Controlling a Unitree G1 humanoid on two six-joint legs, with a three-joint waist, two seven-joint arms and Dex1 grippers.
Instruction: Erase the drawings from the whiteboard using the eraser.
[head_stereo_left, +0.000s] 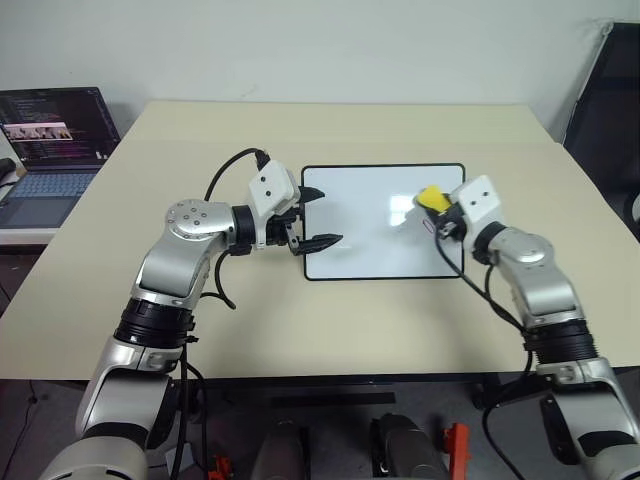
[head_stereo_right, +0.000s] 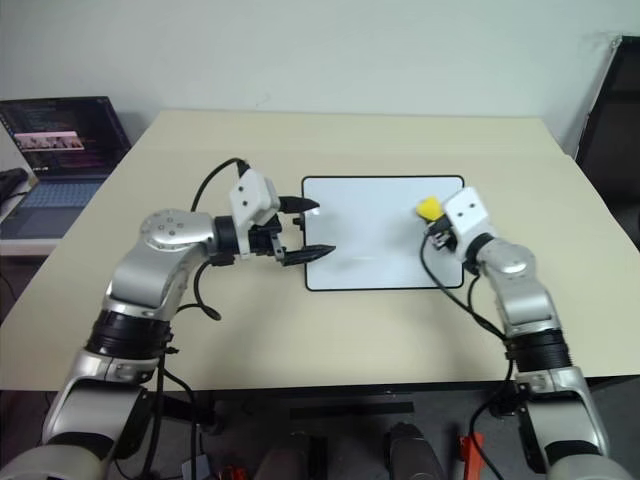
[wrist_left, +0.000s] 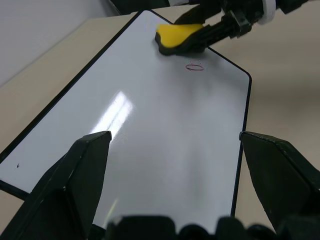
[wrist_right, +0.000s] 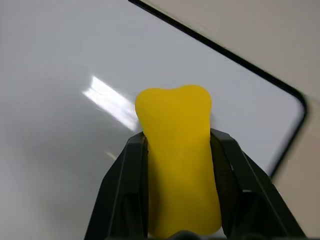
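The eraser (wrist_right: 177, 160) is a small yellow block, pinched at its waist between the two black fingers of the right gripper (head_stereo_left: 447, 218), which is clamped shut on it. It bulges at both ends around the fingers — judged soft, light and compressible. The present hold across the narrow middle looks correct: it leaves the far end free to press on the board. Too hard a push may bend or twist the block in the jaws.

The eraser sits over the whiteboard (head_stereo_left: 370, 230) at about 2 o'clock from the board's centre in the head view, near the right edge. One of the drawings (wrist_left: 195, 66), a small red oval loop, lies just beside the eraser toward 6 o'clock, close to the frame. It is not yet wiped.

The board surface is glossy and likely slick — expect it to slide on the table (head_stereo_left: 300, 320) under a sideways stroke. The left gripper (head_stereo_left: 312, 214) stands with jaws spread wide at the board's 9 o'clock edge, straddling the frame; contact cannot be confirmed.

The thin black frame is a low lip at 3 o'clock. Open board lies toward 9 o'clock, bare table beyond.
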